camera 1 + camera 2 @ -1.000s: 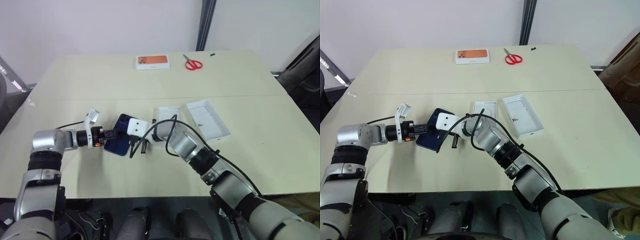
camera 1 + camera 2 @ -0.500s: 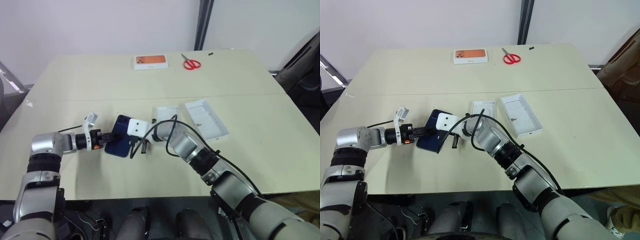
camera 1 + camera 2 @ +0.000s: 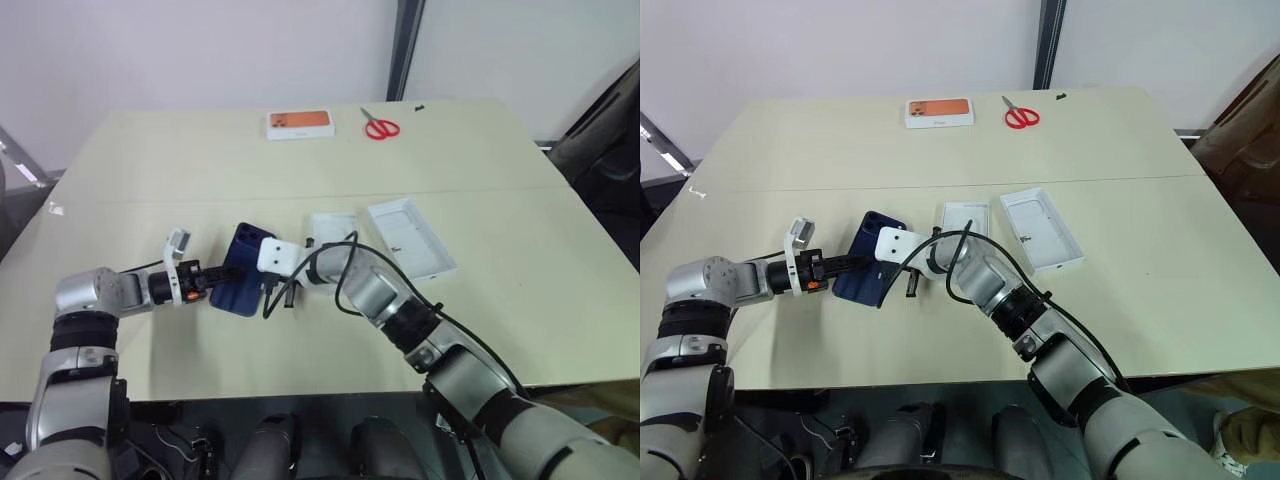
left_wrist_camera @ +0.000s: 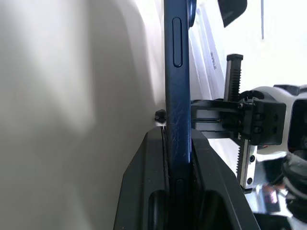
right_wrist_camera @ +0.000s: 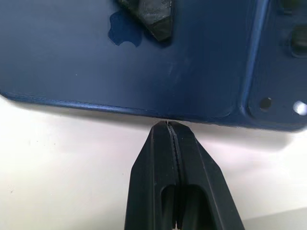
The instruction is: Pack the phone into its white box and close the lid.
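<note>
The dark navy phone [image 3: 240, 272] is held nearly flat just above the table, back side with its camera cluster [image 5: 283, 28] facing my right wrist camera. My left gripper [image 3: 214, 280] is shut on it, a black finger [image 4: 146, 191] pressed on each face. My right gripper [image 5: 167, 125] is shut with nothing in it; its joined tips touch the phone's long edge. To the right lies the white box [image 3: 334, 224], its near end hidden behind my right arm. Further right the lid [image 3: 412, 238] lies open side up, white inside with small dark marks.
A white box with an orange top [image 3: 300, 124] and red scissors [image 3: 380, 128] lie at the far side of the beige table [image 3: 500, 300]. A black cable loops over my right forearm [image 3: 345, 262].
My left gripper has closed on the phone and rolled, tipping the phone a little. My right gripper has stayed shut against the phone.
</note>
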